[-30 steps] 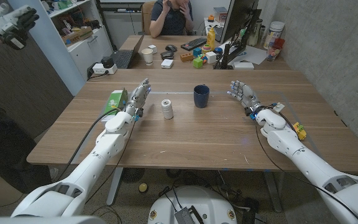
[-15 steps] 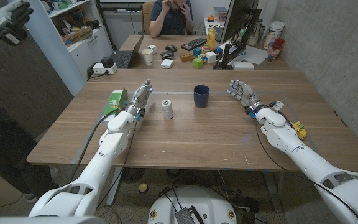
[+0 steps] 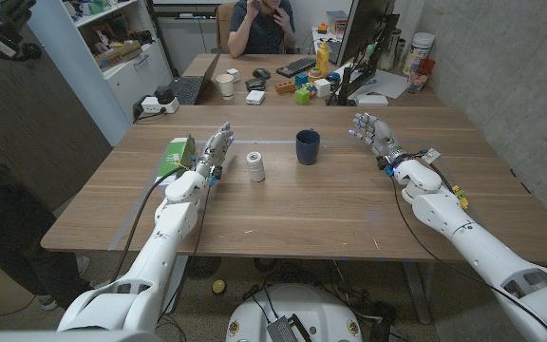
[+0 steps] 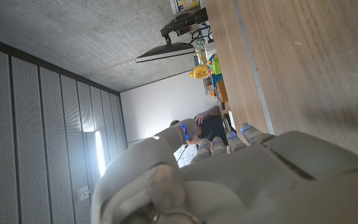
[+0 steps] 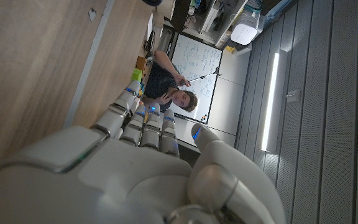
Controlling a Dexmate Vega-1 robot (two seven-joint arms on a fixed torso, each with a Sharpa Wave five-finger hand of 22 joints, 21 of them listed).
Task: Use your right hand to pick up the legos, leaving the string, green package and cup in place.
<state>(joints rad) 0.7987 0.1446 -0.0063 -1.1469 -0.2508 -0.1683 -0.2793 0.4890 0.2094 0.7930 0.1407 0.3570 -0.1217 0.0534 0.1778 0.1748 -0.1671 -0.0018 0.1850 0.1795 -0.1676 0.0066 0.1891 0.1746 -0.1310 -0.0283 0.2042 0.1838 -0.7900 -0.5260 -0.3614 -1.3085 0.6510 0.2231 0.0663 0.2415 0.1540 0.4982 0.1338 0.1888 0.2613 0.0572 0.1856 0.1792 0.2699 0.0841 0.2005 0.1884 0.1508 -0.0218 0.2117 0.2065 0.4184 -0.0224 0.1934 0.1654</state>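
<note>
Right hand (image 3: pixel 373 133) poised over the far right part of the table (image 3: pixel 292 223), fingers spread, clasping nothing. Well apart from the legos (image 3: pixel 459 196), small yellow-and-green pieces near the right edge, partly hidden beside the right forearm. Left hand (image 3: pixel 215 147) just beside the green package (image 3: pixel 177 152) toward the left edge, fingers straight and empty, presumably idle because the task belongs to the right. String (image 3: pixel 255 166) and cup (image 3: pixel 308 146) upright mid-table, to be left alone. Likely next: a reach toward the far end of the table.

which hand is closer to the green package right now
Left. The left hand stands right beside the green package, on its cup-ward side. The right hand is far across the table, beyond the cup.
</note>
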